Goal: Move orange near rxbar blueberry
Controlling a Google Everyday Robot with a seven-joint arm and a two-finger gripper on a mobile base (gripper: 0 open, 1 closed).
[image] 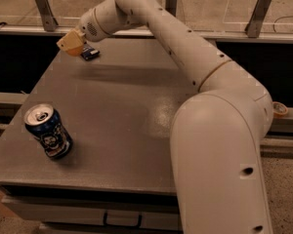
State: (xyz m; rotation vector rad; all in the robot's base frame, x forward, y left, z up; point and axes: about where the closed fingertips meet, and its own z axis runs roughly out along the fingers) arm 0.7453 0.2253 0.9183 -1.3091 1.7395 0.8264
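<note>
Your claw (72, 42) hangs over the far-left corner of the matte grey tabletop (136, 111), clenched around the round orange (78, 50), just beside the flat, dark-wrapped rxbar blueberry (91, 54), whose long axis slants far-left to near-right; a glossy cylindrical soda can (48, 131) stands upright near-left

Pincer (72, 43) at far-left table (127, 111) corner, just beside rxbar blueberry (91, 54), soda can (48, 132) front left

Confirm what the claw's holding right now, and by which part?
Apparently the orange, mostly hidden inside the claw over the far-left corner of the table, beside the rxbar blueberry. Grip spot cannot be told.
</note>
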